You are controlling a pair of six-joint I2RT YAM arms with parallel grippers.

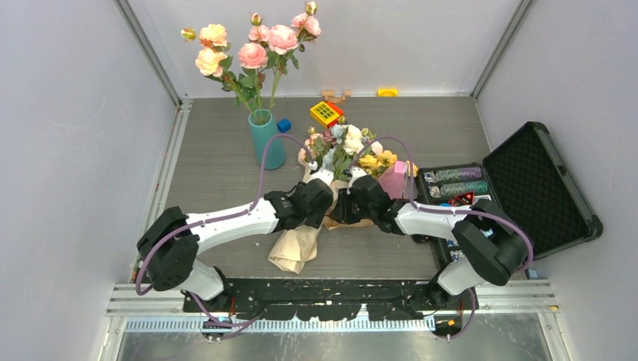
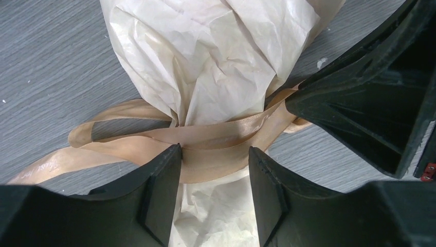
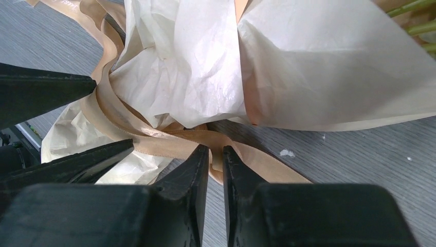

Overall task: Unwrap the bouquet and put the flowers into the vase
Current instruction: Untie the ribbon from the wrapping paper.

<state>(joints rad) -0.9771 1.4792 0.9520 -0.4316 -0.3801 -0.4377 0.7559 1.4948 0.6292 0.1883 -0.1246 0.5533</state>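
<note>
The vase (image 1: 266,140) stands at ten o'clock from the bouquet (image 1: 347,150), which lies mid-table with its blooms toward twelve. The left gripper (image 2: 215,154) is spread, its fingers straddling the ribbon (image 2: 221,135) tied round the paper. At its three o'clock, the right gripper (image 3: 216,152) is nearly pressed together at a ribbon strand; I cannot tell whether it pinches the strand.
</note>
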